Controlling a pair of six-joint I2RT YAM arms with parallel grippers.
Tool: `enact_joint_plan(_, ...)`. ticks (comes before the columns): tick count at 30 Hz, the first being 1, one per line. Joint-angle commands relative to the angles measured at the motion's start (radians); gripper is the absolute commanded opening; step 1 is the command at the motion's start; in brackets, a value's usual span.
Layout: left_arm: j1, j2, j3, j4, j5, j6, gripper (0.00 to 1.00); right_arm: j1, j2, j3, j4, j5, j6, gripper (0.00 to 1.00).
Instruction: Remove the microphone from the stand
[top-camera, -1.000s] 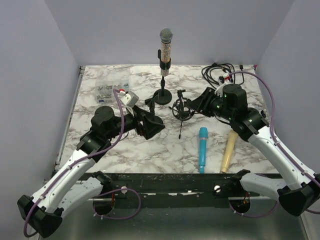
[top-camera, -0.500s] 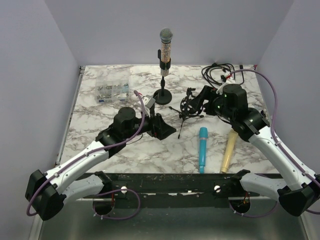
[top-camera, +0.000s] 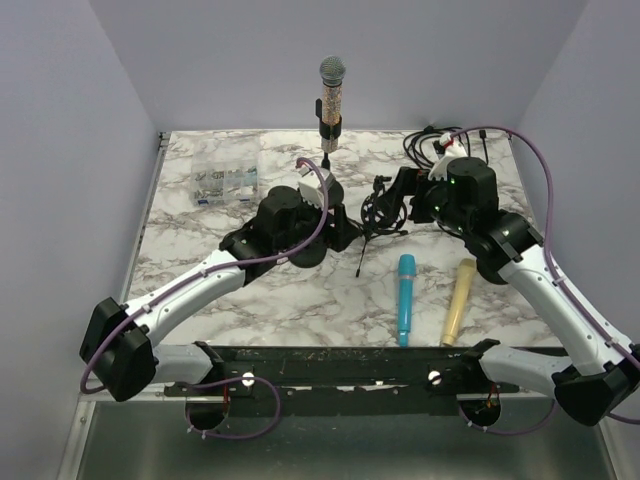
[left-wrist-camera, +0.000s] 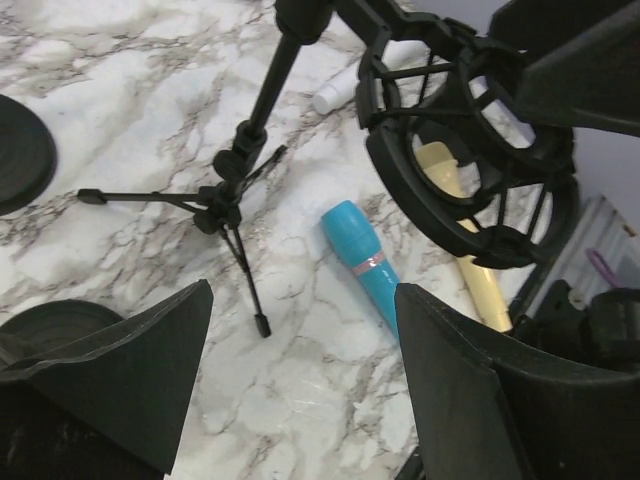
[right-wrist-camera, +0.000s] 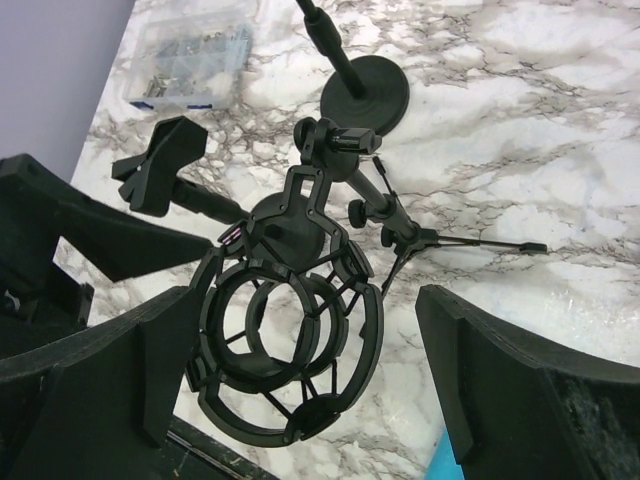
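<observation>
arms (top-camera: 190, 292): white links, black joints and bases | cables (top-camera: 545, 205): purple | gripper fingers (left-wrist-camera: 120, 370): black, wedge-shaped

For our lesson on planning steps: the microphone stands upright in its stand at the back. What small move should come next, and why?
Probably close the right gripper on the shock mount. The microphone sits upright in the clip of the stand, while that gripper hangs open around the tripod shock mount, gripping nothing, far lower.

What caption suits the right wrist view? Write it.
Open right gripper straddling the empty shock mount on its small tripod.
</observation>
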Motion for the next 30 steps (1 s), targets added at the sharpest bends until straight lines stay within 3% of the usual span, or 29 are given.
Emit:
enact_joint_plan(1, -0.003, 0.054, 0.064, -0.070, -0.106, 0.103, 0.74, -0.001, -0.007, -0.013, -0.013, -0.025, -0.075, 1.00)
enact_joint_plan(7, -0.002, 0.169, 0.161, -0.077, -0.111, 0.107, 0.66, -0.001, -0.007, -0.042, 0.020, -0.036, -0.059, 0.99)
enact_joint_plan(14, -0.003, 0.301, 0.273, -0.100, -0.089, 0.069, 0.60, -0.002, -0.005, -0.063, 0.030, -0.013, -0.031, 0.90)
enact_joint_plan(22, 0.011, 0.382, 0.302, -0.052, 0.002, 0.006, 0.59, -0.001, -0.033, -0.091, 0.036, 0.110, -0.021, 0.83)
enact_joint_plan(30, 0.054, 0.424, 0.276, 0.063, 0.140, -0.063, 0.59, -0.002, -0.011, -0.091, 0.031, 0.123, -0.033, 0.77)
